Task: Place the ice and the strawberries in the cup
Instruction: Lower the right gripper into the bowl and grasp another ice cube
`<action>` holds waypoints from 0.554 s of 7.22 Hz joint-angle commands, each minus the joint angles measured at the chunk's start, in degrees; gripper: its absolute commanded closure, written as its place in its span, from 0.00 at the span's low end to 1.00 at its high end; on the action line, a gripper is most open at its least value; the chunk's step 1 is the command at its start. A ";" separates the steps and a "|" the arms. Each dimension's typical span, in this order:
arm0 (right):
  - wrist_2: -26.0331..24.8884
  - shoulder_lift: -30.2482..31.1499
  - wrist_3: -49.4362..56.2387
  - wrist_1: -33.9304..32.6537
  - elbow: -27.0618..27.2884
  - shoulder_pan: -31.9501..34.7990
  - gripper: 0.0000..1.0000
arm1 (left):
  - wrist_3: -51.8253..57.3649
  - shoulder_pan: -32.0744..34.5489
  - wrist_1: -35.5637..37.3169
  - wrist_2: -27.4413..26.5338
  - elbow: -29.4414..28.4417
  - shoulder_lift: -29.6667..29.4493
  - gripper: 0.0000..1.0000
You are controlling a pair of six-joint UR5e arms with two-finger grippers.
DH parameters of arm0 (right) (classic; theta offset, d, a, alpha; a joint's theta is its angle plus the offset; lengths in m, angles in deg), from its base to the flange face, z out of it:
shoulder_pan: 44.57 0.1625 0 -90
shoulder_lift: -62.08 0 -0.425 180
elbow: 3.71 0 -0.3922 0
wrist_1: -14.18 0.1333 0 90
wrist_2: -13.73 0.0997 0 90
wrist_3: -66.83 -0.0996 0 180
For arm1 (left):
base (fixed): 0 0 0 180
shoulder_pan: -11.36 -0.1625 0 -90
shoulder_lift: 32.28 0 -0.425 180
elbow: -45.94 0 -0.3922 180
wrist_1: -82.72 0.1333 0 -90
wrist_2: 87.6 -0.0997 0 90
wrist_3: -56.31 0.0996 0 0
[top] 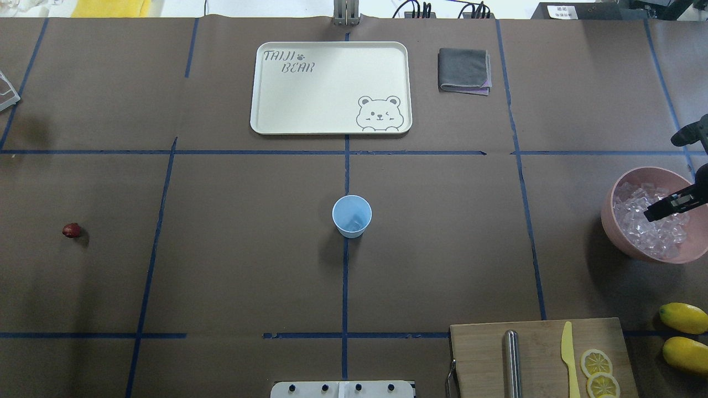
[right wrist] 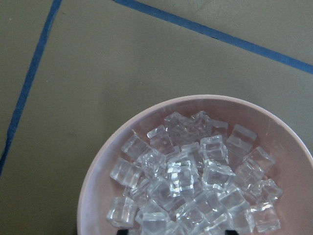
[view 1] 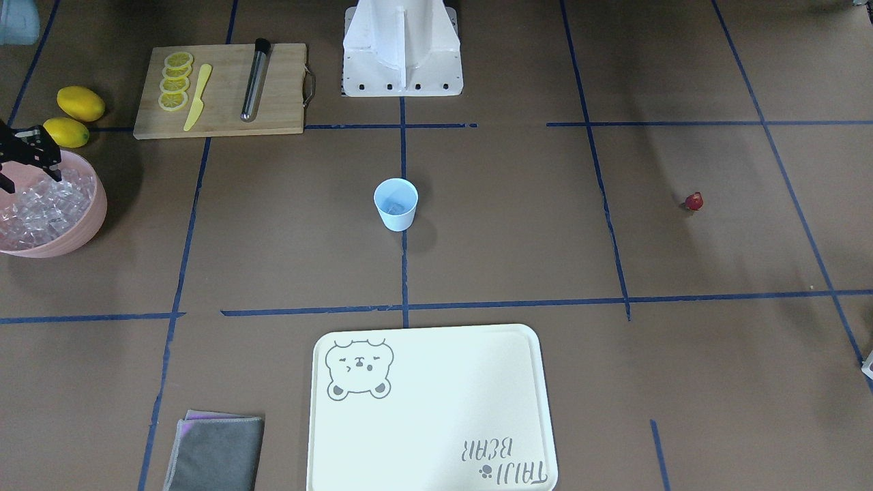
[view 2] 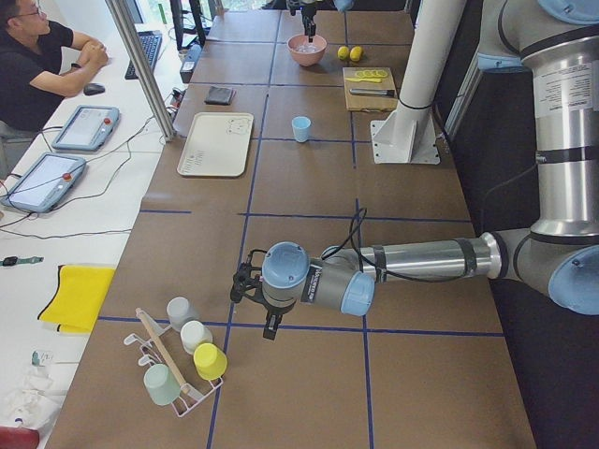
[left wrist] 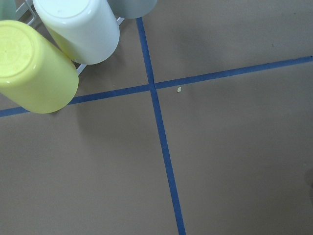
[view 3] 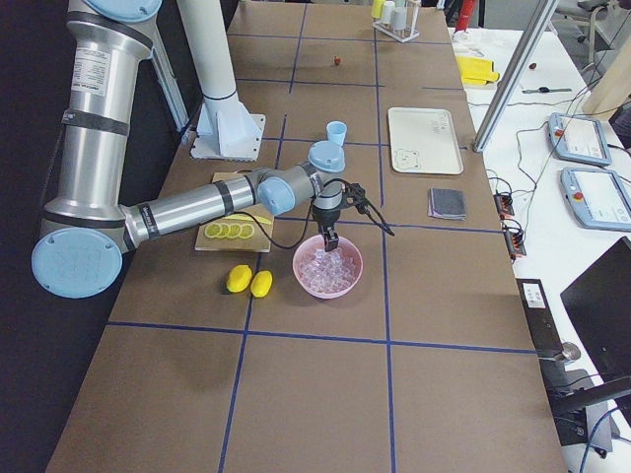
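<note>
In the front-facing view the right gripper (view 1: 28, 179) is held over the pink bowl (view 1: 92, 221) at far left, presumably so ice (view 1: 41, 211) can be taken. The cup (view 1: 395, 204) is set centrally, the strawberry (view 1: 693, 201) well right. In the right wrist view its jaws are seen apart, empty. In the left view the left gripper (view 2: 270, 329) is parked near; its jaws cannot be judged.

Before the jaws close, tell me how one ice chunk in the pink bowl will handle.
The ice looks glassy and smooth-faced, so a chunk will probably slip unless gripped on flat sides. The chunks lie heaped loosely in the pink bowl, so neighbours will likely shift when nudged. Blocky and small, one should stay rigid and hardly roll.
</note>
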 commanded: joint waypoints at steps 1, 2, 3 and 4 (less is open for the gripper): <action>0.10 -1.06 -0.19 0.41 -1.14 -0.09 0.28 | -0.01 -0.03 -0.04 0.00 0.04 0.18 0.00; 0.10 -1.41 -0.10 0.41 -1.58 -0.18 0.28 | -0.01 -0.03 -0.04 0.00 0.04 0.18 0.00; 0.19 -1.50 -0.10 0.41 -1.67 -0.52 0.28 | -0.01 -0.03 -0.04 0.00 0.04 0.18 0.00; 0.19 -1.50 -0.02 0.41 -1.67 -1.14 0.28 | -0.01 -0.03 -0.04 0.00 0.04 0.18 0.00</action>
